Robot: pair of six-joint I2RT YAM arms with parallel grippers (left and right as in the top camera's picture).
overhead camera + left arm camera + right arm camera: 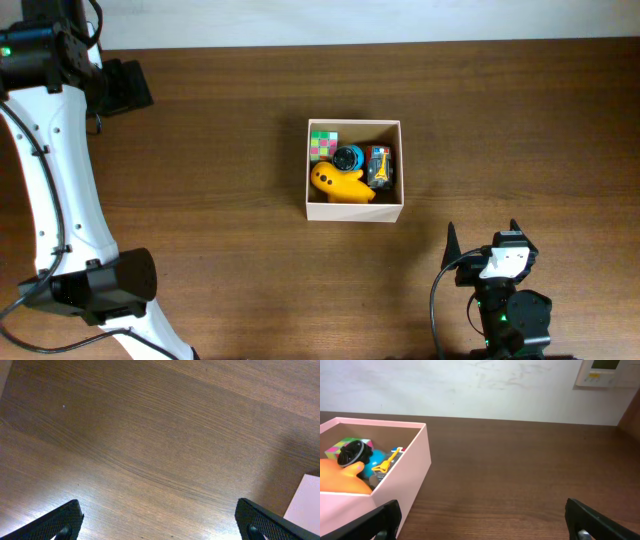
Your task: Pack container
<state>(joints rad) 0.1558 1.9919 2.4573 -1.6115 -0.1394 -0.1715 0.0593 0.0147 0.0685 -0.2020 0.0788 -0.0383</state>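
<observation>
In the overhead view, the container [354, 211] stands on the wooden surface [220, 150], near the middle. Inside it lie four toys, close together: a coloured cube [322, 146] in the far left corner, a blue and black round toy [349, 158] beside it, a small red and dark car [378, 166] at the right wall, and a yellow toy [340, 183] along the near wall. The left arm [60, 180], white, reaches to the far left corner of the surface, well apart from the container; the state of its fingers cannot be told from here. The right fingers [451, 243] are at the near right, apart from the container, spread and holding nothing.

In the left wrist view, the left fingers [62, 520] show as two black tips at the lower corners, spread wide, with only bare wood between them. A pale corner [306, 502] enters at the right edge; what it is cannot be told.

In the right wrist view, the right fingers are again spread wide, with nothing between them. The container is at the left, near the left tip but not touching it. Over its wall one sees the cube, the black round part and the yellow toy, which looks orange here. Behind the surface is a white wall [470, 385] with a small panel [607, 372].
</observation>
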